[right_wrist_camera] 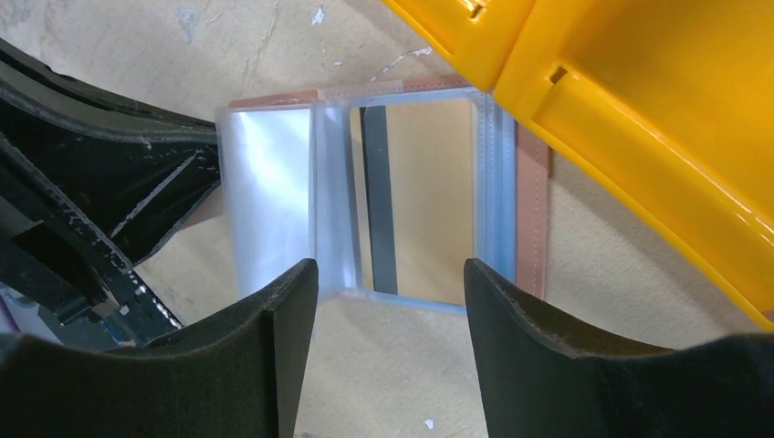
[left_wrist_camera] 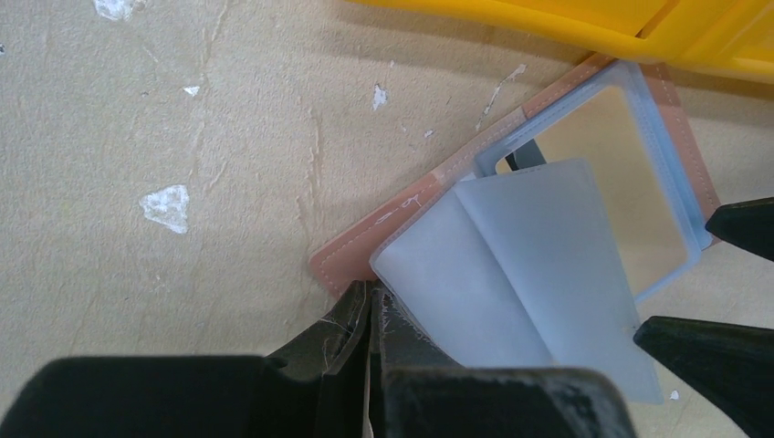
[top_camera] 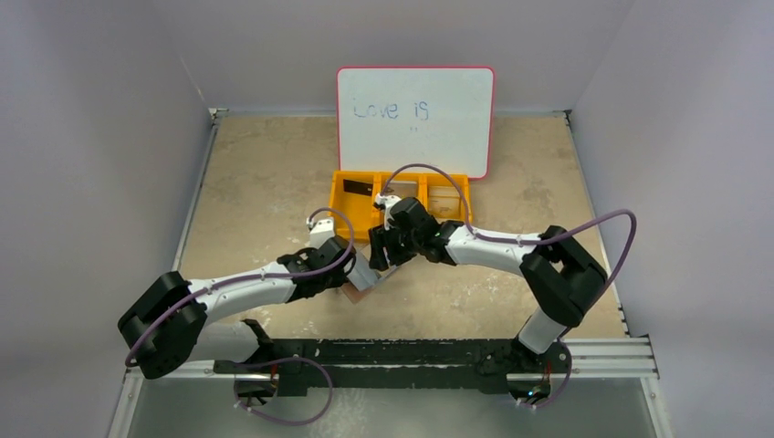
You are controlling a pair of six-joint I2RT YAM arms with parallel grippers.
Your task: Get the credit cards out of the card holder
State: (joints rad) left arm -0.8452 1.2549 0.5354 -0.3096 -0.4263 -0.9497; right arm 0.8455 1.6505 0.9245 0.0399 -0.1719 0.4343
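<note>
The table (top_camera: 265, 182) carries a whiteboard (top_camera: 415, 119) propped at its far edge and an orange tray (top_camera: 339, 208) just near of it. A black card (top_camera: 358, 189) lies in the tray's left compartment.

The card holder (left_wrist_camera: 511, 274) lies open and flat just near of the tray, turned diagonally, with its far corner right against the tray's near wall. The left gripper (left_wrist_camera: 370, 310) is clamped shut on the left edge of the holder's clear flap, holding it open.

The right gripper (right_wrist_camera: 391, 274) comes in from the right and hangs low over the holder, its jaws apart and gripping nothing. Straight ahead of it, a striped card (right_wrist_camera: 429, 210) sits in the clear pocket. The card's long axis points away from the gripper, and its nearest short edge lies just beyond the fingertips. This arm is plainly the nearer one for the pull.

The tray wall crowds the right finger, and the clear flap lies close by the left finger, so both could get in the way.
</note>
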